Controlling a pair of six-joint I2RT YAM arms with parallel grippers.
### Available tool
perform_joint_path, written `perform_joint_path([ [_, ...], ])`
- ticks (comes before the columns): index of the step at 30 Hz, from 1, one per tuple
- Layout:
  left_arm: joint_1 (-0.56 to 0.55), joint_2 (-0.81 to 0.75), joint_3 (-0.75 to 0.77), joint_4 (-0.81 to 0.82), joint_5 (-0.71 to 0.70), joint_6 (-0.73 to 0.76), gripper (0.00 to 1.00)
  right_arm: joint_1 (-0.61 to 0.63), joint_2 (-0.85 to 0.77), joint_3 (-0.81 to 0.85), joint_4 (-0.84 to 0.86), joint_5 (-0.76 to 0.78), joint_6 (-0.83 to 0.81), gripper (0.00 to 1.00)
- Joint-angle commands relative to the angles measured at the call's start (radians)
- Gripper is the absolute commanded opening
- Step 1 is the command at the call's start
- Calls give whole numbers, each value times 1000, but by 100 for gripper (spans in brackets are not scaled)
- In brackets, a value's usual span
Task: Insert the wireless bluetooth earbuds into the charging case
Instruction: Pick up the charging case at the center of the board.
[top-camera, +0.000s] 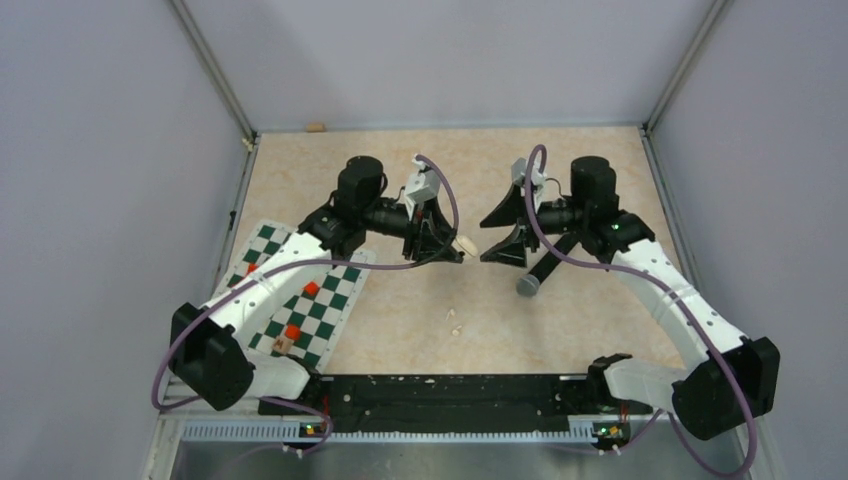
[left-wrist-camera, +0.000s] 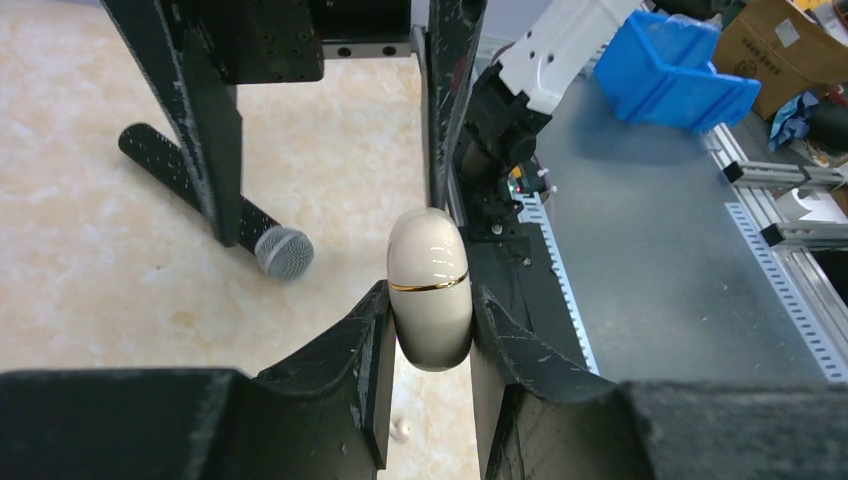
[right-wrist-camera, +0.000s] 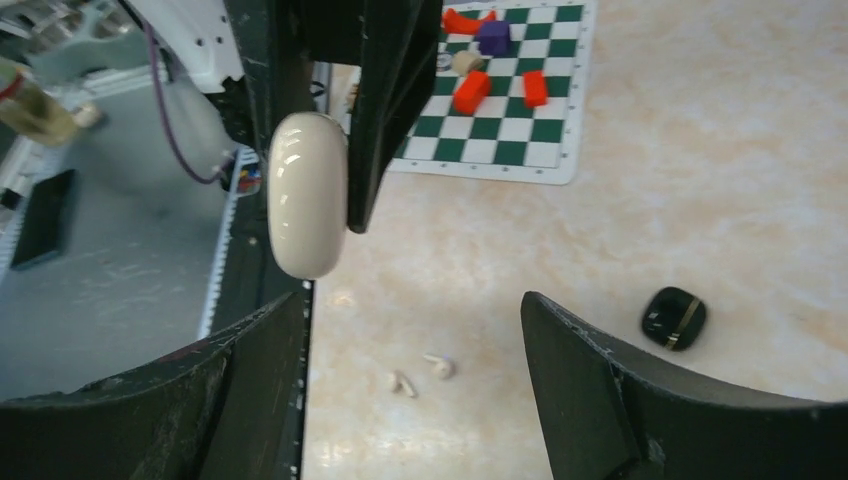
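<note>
My left gripper (top-camera: 452, 246) is shut on a closed cream charging case (left-wrist-camera: 430, 290) with a gold seam and holds it above the table; the case also shows in the right wrist view (right-wrist-camera: 307, 195) and the top view (top-camera: 464, 243). My right gripper (top-camera: 483, 242) is open and empty, facing the case at close range, its jaws wide apart (right-wrist-camera: 410, 305). Two white earbuds (right-wrist-camera: 438, 367) (right-wrist-camera: 402, 383) lie on the table below, and they also show in the top view (top-camera: 455, 320). A closed black case (right-wrist-camera: 673, 318) lies nearby. The black earbuds are out of view.
A microphone (top-camera: 528, 284) lies under the right arm, head toward the front. A green-and-white chessboard mat (top-camera: 330, 300) with red and other small pieces lies at the left. The black rail (top-camera: 450, 395) runs along the near edge.
</note>
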Motion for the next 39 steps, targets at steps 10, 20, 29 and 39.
perform_joint_path([
  [10, 13, -11, -148, 266, -75, -79, 0, -4, -57, -229, 535, -154, 433, 73],
  [20, 15, -10, -167, 294, -73, -102, 0, -4, -24, -293, 724, -83, 558, 63],
  [29, 14, 20, -169, 335, -72, -144, 0, -1, -17, -308, 774, -84, 607, 55],
  [39, 14, 33, -164, 343, -73, -154, 0, 13, -10, -309, 750, -81, 574, 48],
])
